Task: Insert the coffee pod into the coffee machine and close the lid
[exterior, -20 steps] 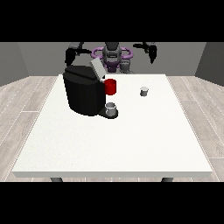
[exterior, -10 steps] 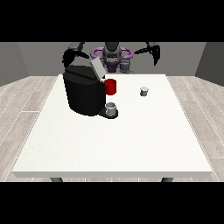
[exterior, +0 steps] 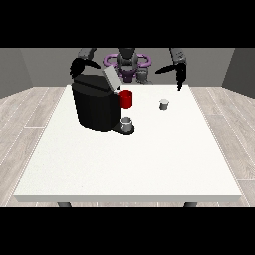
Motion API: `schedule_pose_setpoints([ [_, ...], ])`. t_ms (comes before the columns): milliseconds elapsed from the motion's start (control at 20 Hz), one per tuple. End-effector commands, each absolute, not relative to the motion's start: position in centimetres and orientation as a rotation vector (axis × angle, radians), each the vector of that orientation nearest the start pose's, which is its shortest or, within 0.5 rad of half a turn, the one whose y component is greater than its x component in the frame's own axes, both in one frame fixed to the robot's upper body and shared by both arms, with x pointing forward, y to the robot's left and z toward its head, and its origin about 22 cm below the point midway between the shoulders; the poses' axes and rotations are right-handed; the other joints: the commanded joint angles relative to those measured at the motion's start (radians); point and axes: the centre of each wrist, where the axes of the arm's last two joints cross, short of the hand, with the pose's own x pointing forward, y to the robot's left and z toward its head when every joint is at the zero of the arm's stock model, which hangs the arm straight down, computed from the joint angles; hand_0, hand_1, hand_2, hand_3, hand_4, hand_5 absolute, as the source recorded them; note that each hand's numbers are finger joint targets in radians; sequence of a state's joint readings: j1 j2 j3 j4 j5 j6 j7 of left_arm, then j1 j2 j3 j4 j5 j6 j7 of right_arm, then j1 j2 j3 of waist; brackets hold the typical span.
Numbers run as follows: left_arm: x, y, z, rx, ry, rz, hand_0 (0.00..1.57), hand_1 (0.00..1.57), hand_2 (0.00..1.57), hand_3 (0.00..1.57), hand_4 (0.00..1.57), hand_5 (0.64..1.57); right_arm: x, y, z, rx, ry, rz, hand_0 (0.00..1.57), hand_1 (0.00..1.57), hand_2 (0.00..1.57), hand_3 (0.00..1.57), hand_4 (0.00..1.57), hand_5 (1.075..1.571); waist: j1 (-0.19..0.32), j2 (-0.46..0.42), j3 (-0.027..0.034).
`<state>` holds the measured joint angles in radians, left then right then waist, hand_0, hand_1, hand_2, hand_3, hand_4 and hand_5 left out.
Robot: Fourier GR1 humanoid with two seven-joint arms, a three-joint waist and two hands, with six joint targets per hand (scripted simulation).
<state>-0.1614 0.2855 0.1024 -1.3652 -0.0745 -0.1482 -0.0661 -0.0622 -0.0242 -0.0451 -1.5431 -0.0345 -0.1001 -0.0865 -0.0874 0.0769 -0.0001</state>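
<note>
A small grey coffee pod stands upright on the white table, right of the machine. The black coffee machine sits at the table's back left with its grey lid tilted up and a red front part. The hand at the view's right hangs above the table's back right edge, fingers pointing down, above and behind the pod and apart from it. Behind the machine's top is the hand at the view's left, raised, its fingers hard to make out.
A grey cup rests on the machine's drip base. The robot's purple and grey torso is behind the table's far edge. The near half of the table is bare white surface.
The hand at the view's right has swung further right and lowered, its fingers now pointing down towards the table. The other hand has barely moved.
</note>
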Motion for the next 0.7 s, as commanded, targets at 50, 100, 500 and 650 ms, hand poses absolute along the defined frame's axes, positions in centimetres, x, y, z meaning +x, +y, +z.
schedule_pose_setpoints([
  [50, 29.7, 32.1, 0.7, 0.217, -1.494, -0.362, 0.00, 0.00, 0.00, 0.00, 0.00, 1.571, 27.5, -24.6, 1.6, -0.105, -1.703, -0.089, 0.00, 0.00, 0.00, 0.00, 0.33, 1.571, 0.015, 0.039, -0.0001],
  [100, 30.9, 31.2, 1.2, 0.248, -1.455, -0.314, 0.00, 0.00, 0.00, 0.00, 0.00, 1.571, 27.0, -23.3, 1.6, -0.089, -1.691, -0.053, 0.00, 0.00, 0.00, 0.00, 0.34, 1.571, -0.030, 0.046, -0.0001],
  [500, 32.1, 32.2, -0.9, 0.325, -1.386, -0.416, 0.00, 0.00, 0.00, 0.00, 0.00, 1.571, 27.5, -22.2, 0.9, -0.111, -1.633, -0.052, 0.00, 0.00, 0.00, 0.00, 0.39, 1.571, -0.023, 0.054, -0.0001],
  [650, 33.2, 31.5, 0.2, 0.324, -1.381, -0.498, 0.00, 0.00, 0.00, 0.00, 0.00, 1.571, 29.1, -22.7, 0.6, -0.166, -1.635, -0.072, 0.00, 0.00, 0.00, 0.00, 0.42, 1.571, 0.011, 0.074, 0.0001],
])
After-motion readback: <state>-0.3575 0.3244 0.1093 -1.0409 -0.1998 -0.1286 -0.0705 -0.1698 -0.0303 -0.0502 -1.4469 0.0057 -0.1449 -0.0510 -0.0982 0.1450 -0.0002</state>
